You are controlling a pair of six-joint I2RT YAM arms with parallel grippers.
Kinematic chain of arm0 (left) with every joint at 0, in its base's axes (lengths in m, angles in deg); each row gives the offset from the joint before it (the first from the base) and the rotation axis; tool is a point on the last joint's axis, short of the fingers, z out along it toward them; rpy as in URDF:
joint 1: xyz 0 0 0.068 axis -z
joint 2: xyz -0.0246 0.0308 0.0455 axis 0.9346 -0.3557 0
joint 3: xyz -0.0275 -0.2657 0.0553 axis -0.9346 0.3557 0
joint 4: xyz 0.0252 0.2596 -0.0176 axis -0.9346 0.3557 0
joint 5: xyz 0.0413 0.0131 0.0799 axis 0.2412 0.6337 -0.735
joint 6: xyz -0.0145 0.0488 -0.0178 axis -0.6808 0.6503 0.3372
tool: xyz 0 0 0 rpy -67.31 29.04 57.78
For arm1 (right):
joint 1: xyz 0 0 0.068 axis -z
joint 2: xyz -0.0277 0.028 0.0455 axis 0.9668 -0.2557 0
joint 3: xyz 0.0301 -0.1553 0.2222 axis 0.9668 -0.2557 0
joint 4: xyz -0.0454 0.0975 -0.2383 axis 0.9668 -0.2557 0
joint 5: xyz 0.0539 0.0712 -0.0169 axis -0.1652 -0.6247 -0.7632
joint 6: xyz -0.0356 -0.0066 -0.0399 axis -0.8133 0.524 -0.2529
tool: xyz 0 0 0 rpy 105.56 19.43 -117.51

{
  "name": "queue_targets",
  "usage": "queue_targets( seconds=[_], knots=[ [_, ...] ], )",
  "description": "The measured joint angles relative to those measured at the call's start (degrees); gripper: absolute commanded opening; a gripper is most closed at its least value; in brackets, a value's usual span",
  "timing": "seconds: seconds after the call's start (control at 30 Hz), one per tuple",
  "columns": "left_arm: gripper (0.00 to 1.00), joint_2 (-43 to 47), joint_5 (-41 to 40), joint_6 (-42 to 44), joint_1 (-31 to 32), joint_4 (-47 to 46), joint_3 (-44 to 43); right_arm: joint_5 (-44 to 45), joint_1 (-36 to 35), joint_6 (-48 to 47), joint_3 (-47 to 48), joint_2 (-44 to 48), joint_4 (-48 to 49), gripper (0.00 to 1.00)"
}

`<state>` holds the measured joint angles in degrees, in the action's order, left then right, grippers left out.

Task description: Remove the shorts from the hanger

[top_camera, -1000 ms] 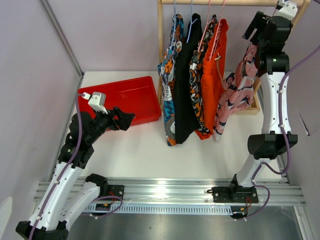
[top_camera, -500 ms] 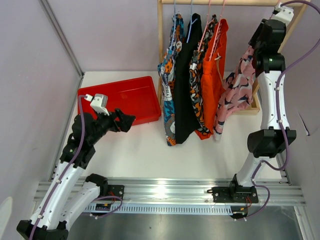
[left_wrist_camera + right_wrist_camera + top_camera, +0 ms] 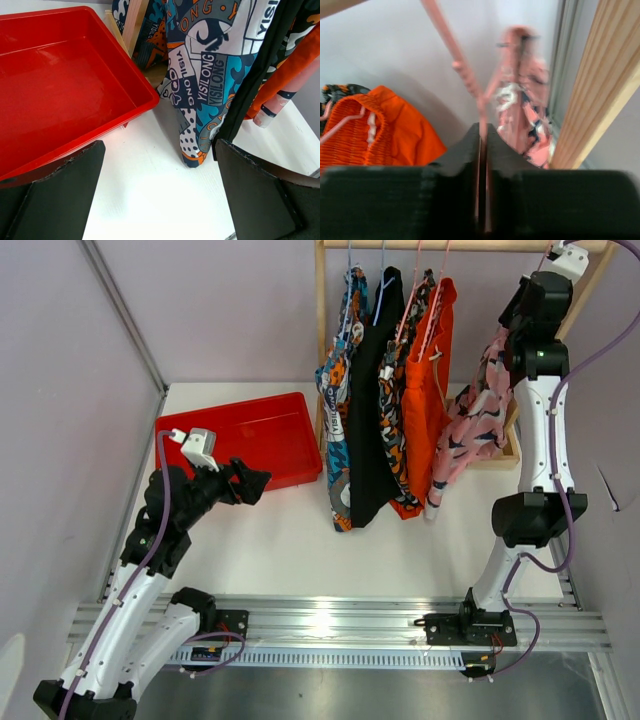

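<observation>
Several shorts hang on a wooden rack (image 3: 321, 330): blue printed (image 3: 340, 410), black (image 3: 372, 390), blotched (image 3: 397, 390), plain orange (image 3: 427, 390), and apart at the right the pink printed shorts (image 3: 470, 430). My right gripper (image 3: 522, 302) is high at the rail, shut on the thin pink hanger (image 3: 465, 80) of the pink shorts (image 3: 525, 100); the wire runs between its closed fingers (image 3: 482, 129). My left gripper (image 3: 255, 480) is open and holds nothing, well above the table (image 3: 159, 146), short of the blue printed shorts (image 3: 210, 75).
A red tray (image 3: 172, 432) lies left of the rack, its near corner (image 3: 145, 107) just ahead of the left gripper. The rack's wooden side post (image 3: 600, 100) stands close to the right of the right gripper. Grey walls close in the back and the left.
The right gripper went from open to shut on the pink hanger and sank a little; the pink shorts shifted slightly. The left arm barely moved.
</observation>
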<state>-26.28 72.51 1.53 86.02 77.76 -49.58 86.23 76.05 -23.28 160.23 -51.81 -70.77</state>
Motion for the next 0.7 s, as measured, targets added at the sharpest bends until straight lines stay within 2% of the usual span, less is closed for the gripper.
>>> queue_targets(
  seconds=[0.47, 0.7],
  knots=[
    [0.99, -0.3, 0.0, 0.4, 0.0, 0.0, 0.0, -3.1, 0.1, 2.2, 0.2, 0.3, -0.8, 0.0],
    [0.99, -0.4, 0.0, 0.4, 0.0, 0.0, 0.0, -4.8, -0.2, 2.8, 0.2, 4.8, -2.5, 0.0]
  ],
)
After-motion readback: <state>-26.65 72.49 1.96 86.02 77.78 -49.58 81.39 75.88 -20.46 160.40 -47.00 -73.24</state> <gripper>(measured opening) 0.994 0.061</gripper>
